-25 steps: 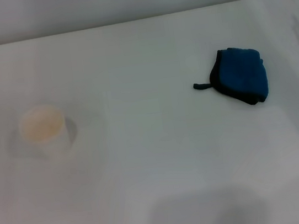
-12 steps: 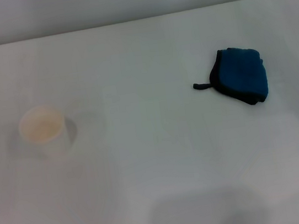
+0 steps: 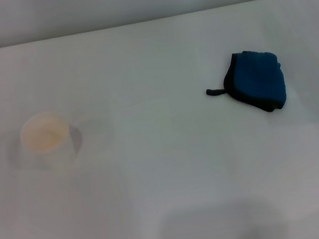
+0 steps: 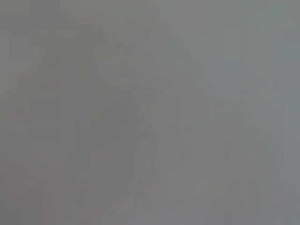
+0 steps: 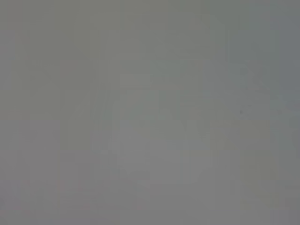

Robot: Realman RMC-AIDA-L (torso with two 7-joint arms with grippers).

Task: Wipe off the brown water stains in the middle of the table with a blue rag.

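Blue rag (image 3: 256,80) lies flat, loop tab pointing left.

**Hidden and indistinct**

Both wrist views are filled by featureless grey, so nothing can be made out in them. Neither gripper is shown in any view. The table (image 3: 173,171) is cut off at 3, 6 and 9 o'clock

Table (image 3: 173,171): smooth, white, faintly sheened surface. Blue rag (image 3: 258,79): soft matt cloth with black edging. Cup (image 3: 46,138): white, matt, paper-like.
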